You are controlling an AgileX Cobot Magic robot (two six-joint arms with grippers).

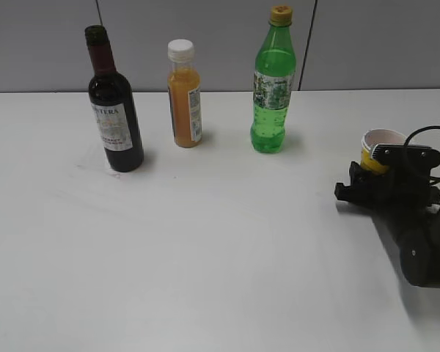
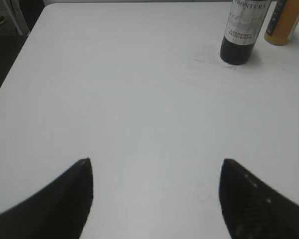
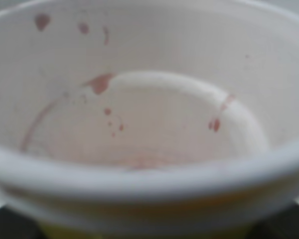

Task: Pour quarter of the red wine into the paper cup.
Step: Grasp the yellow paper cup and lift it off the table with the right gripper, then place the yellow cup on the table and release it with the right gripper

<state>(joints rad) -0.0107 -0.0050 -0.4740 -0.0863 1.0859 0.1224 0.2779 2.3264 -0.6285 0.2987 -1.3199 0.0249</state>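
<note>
The red wine bottle (image 1: 116, 121) stands upright at the back left of the white table, dark glass with a maroon neck and a white label. Its lower part shows at the top right of the left wrist view (image 2: 243, 32). My left gripper (image 2: 155, 160) is open and empty, well short of the bottle, over bare table. The yellow paper cup (image 1: 381, 147) is at the right edge, between the jaws of my right gripper (image 1: 385, 180). In the right wrist view the cup's white inside (image 3: 139, 119) fills the frame, with red drops and stains; the jaws are hidden.
An orange juice bottle (image 1: 184, 95) with a white cap stands right of the wine, also visible in the left wrist view (image 2: 287, 22). A green soda bottle (image 1: 273, 84) stands further right. The table's left edge (image 2: 15, 74) drops off to a dark floor.
</note>
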